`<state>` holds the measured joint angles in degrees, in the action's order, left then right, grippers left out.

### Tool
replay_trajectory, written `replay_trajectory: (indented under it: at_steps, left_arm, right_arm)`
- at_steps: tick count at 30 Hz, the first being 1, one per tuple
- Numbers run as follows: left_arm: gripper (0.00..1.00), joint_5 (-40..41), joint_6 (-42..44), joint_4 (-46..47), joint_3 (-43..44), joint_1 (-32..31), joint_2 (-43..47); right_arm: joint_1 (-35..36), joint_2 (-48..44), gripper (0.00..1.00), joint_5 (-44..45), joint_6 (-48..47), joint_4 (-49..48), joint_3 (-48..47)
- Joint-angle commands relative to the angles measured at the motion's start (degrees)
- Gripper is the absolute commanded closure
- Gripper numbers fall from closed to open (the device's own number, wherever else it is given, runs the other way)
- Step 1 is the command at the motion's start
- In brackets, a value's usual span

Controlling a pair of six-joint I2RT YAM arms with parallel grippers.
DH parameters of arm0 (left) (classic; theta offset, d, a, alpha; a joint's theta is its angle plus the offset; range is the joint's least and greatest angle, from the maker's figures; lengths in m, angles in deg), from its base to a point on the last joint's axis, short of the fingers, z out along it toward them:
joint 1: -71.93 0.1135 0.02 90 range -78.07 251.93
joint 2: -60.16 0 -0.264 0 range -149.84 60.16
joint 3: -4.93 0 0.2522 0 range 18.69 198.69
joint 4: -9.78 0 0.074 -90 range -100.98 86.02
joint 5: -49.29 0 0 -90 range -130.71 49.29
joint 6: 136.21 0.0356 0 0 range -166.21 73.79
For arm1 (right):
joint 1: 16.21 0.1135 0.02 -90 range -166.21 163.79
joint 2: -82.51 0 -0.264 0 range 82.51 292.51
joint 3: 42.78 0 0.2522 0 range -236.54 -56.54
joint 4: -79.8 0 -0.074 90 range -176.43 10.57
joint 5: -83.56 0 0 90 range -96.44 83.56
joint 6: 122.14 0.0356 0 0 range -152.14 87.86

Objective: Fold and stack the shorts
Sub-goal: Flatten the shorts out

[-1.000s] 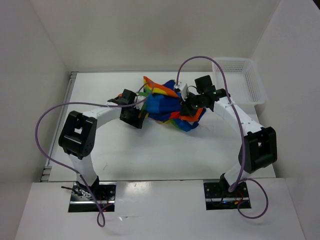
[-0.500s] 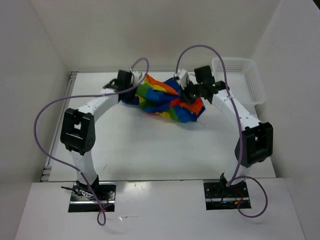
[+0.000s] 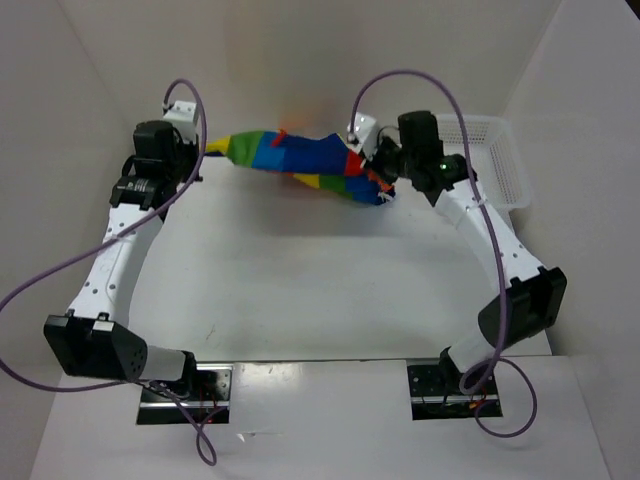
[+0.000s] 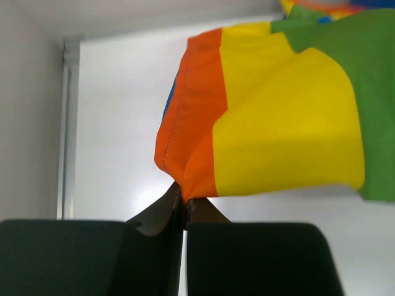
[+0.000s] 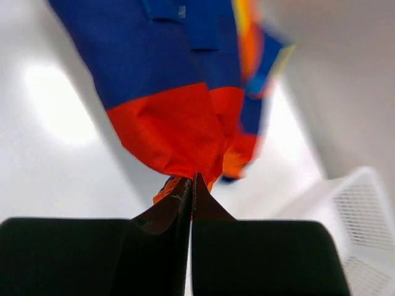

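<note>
Hanging between both tools, the shorts stretch as a soft, sagging band over the far edge of the worktop; we cannot tell whether the lowest fold touches its smooth white surface. We see thin, limp cloth in broad blocks of colour: yellow and green toward the left, blue in the middle, red and orange toward the right. The left tool has its black, tapering fingers pressed together on a stitched orange hem corner, near the far left corner of the worktop. From that pinch the fabric fans out in loose folds. The right tool is likewise clamped on a bunched red tip of the shorts, with blue cloth draping away from it. A white plastic basket, rectangular with lattice walls, sits at the far right corner, just beside the right arm.
</note>
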<state>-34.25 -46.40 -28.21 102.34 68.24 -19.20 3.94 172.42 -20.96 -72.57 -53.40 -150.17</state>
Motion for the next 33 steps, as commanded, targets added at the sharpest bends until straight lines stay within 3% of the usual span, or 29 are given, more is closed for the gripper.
replay_trajectory:
  at_steps: [1,9,12,14,16,18,19,20,21,22,24,26,28,30,32,33]
  left_arm:
    - [1.00,1.7,0.2,-5.5,-7.0,1.6,4.5]
    - [1.00,1.7,0.2,-10.2,-19.8,1.6,26.6]
    - [1.00,3.2,0.2,-8.0,-21.1,1.6,25.6]
    - [1.00,3.2,0.2,-5.8,-18.5,1.6,19.5]
    - [1.00,4.3,0.2,-1.4,-10.7,1.6,13.1]
    - [1.00,5.9,0.2,-0.2,-0.4,3.1,0.8]
    - [1.00,5.9,0.2,-1.8,16.0,4.3,-3.5]
    - [1.00,3.8,0.2,-6.1,25.8,6.6,-11.1]
    - [1.00,2.4,0.2,-8.4,35.5,7.5,-14.2]
    - [1.00,1.3,0.2,-10.5,52.7,7.5,-18.7]
    - [1.00,-1.3,0.2,-14.9,64.6,8.5,-20.7]
    - [1.00,-2.4,0.2,-17.9,70.5,8.5,-20.8]
    - [1.00,-4.8,0.2,-18.7,66.9,8.5,-15.4]
    - [1.00,-6.5,0.2,-16.6,49.8,8.0,-6.6]
    - [1.00,-4.9,0.2,-7.7,35.0,6.7,0.6]
    - [1.00,-3.6,0.2,-6.0,23.2,5.2,6.5]
  right_arm:
    - [2.1,-7.1,1.00,-1.5,-7.0,9.8,8.2]
    - [2.8,-16.1,1.00,-12.8,-7.0,19.1,17.2]
    - [2.8,-15.1,1.00,-14.0,4.3,12.1,14.5]
    - [2.8,-12.9,1.00,-11.2,9.8,1.4,9.5]
    - [2.8,-6.8,1.00,-3.6,15.7,-6.5,4.8]
    - [2.8,-0.6,1.00,4.1,19.0,-14.8,-8.1]
    - [2.8,6.3,1.00,11.2,21.5,-15.9,-20.9]
    - [2.8,9.6,1.00,13.2,22.0,-15.2,-27.9]
    - [2.8,12.3,1.00,13.2,22.1,-14.2,-34.5]
    - [3.4,15.7,1.00,13.2,21.4,-13.7,-44.4]
    - [4.1,16.5,1.00,12.5,19.9,-12.8,-49.9]
    - [5.2,15.0,1.00,11.4,17.0,-11.0,-50.7]
    - [5.2,10.2,1.00,8.9,15.8,-10.2,-44.0]
    - [5.7,6.4,1.00,6.8,13.0,-9.7,-32.8]
    - [5.7,0.9,1.00,5.7,8.8,-8.1,-25.8]
    - [5.7,-0.5,1.00,4.3,7.0,-6.6,-20.0]
